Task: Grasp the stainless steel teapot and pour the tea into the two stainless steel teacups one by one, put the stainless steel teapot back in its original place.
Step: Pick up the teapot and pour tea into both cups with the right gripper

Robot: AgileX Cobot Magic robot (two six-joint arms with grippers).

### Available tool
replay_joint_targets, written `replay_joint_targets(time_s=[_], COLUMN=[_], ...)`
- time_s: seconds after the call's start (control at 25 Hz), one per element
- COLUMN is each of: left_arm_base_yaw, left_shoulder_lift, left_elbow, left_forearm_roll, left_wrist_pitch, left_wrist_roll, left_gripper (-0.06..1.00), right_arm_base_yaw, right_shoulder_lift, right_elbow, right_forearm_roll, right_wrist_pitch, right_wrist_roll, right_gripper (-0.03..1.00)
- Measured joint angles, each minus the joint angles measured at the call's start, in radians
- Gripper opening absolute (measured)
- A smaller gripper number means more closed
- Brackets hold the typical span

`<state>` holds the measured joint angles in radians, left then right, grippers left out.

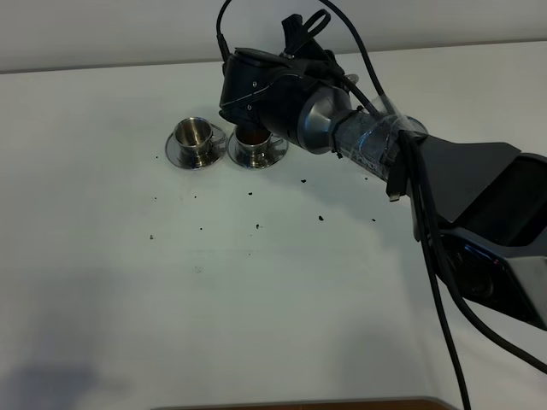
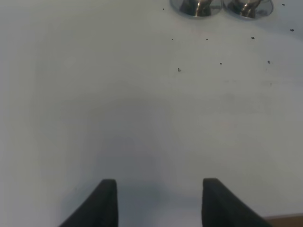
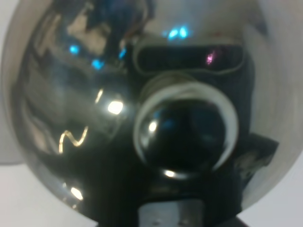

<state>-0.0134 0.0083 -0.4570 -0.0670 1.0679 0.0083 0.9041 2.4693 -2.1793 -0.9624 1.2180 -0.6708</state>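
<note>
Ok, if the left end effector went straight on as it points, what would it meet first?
Probably the bare white tabletop: the left end effector angles down at it, though depth is unclear.

Soft even light; blurred, glare-flecked teapot (image 3: pixel 71 94)

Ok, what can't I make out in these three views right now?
Exterior high: the shiny squat steel teapot has its spout and handle hidden behind the right arm's black wrist.
Left wrist: the two small steel teacups are cut off by the frame edge.
Right wrist: the teapot fills the blurred view, hiding both cups and the grip.
</note>
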Motion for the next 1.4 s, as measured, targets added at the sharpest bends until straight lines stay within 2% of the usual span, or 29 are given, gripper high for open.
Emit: replay_joint_targets(time_s=[0.16,0.72,0.88,1.08,1.32,1.4], left_arm_base_yaw=[0.000,0.000,0.000,0.000,0.000,0.000], left_shoulder_lift=[0.000,0.000,0.000,0.000,0.000,0.000], left_elbow=[0.000,0.000,0.000,0.000,0.000,0.000], left_forearm_roll=[0.000,0.000,0.000,0.000,0.000,0.000], left_wrist_pitch=[0.000,0.000,0.000,0.000,0.000,0.000], left_wrist_roll=[0.000,0.000,0.000,0.000,0.000,0.000], left_gripper=[0.47,0.47,0.47,0.47,0.47,0.47], right_arm_base_yaw=[-0.004,-0.018,-0.034,-0.062,-0.084,-0.085], right_shoulder_lift=[0.000,-0.074,-0.119,-0.174,-0.217,-0.217], right_elbow=[-0.001,-0.001,-0.001,0.009,0.070,0.095], right_forearm_roll=[0.026,0.256,0.368,0.564,0.763,0.799], right_wrist_pitch=[0.001,0.001,0.003,0.004,0.009,0.008], right_wrist_roll=[0.050,0.235,0.330,0.451,0.484,0.484], right_gripper=[0.19,0.19,0.19,0.19,0.19,0.19])
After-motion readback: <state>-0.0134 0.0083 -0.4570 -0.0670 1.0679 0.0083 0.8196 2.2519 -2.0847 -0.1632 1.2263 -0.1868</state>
